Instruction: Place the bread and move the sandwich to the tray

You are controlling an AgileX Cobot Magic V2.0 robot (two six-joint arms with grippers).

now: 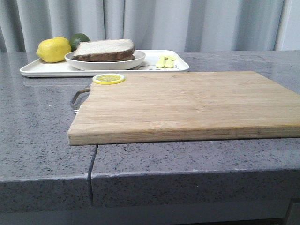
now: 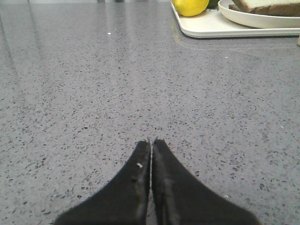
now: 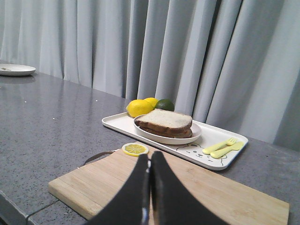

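From the front, you see the tray (image 1: 35, 70) at the far left of the counter with the plate (image 1: 104, 63) already on it, and the sandwich (image 1: 104, 49) on that plate, its top slice of bread (image 1: 103, 46) lying flat; a lemon (image 1: 53, 49) and a dark green fruit (image 1: 79, 39) stand behind, yellow cutlery (image 1: 166, 61) lies at the tray's right end, and a lemon slice (image 1: 108, 78) rests on the far left corner of the bare cutting board (image 1: 187, 105); neither arm shows here, so I judge the task all but finished and the step in hand a clean parking of both arms.

In the left wrist view, the left gripper (image 2: 152, 141) has its fingers pressed together on nothing, low over bare counter, well apart from the tray corner; keep it low and steer away from the tray rim.

In the right wrist view, the right gripper (image 3: 150, 154) is likewise closed and empty, above the board, the sandwich ahead of it; draw back without brushing the lemon slice, and check that the top slice sits square; whether an egg lies inside cannot be told.
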